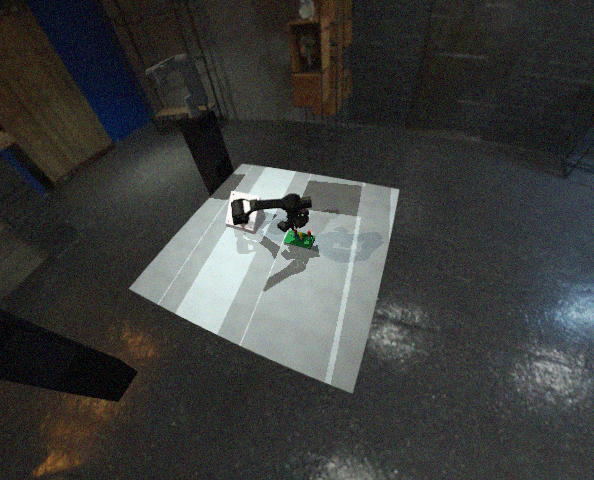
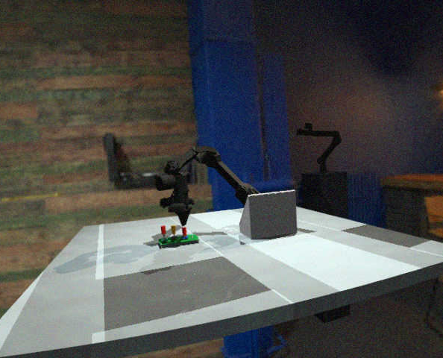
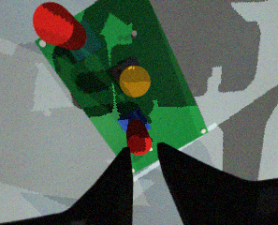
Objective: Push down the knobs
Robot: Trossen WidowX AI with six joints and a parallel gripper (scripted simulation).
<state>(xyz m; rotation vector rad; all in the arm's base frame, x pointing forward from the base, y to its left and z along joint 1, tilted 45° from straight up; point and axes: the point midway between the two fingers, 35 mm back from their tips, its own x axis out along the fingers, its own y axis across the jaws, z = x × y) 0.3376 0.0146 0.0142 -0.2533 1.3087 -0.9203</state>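
The green circuit board (image 1: 290, 239) (image 2: 192, 238) (image 3: 176, 117) stands on the table. A red knob (image 2: 183, 231) (image 3: 139, 144) sits low, close above a blue potentiometer (image 3: 123, 125); whether it touches is too small to tell. The other red knob (image 1: 309, 232) (image 2: 162, 230) (image 3: 53, 23) stands higher over the board's far end, with a gap below it in the exterior view. A yellow knob (image 2: 173, 230) (image 3: 135, 82) stands between them. My gripper (image 2: 183, 224) (image 3: 143, 151) is slightly open and empty, its tips just above the low red knob, one either side in the wrist view.
The patterned table (image 1: 297, 320) (image 2: 310, 265) carries the arm's base and a grey wedge-shaped block (image 2: 272, 215) beside the arm. Dark shadows of the arm fall across the board and table. A second dark arm (image 2: 331, 144) stands on a pedestal in the background.
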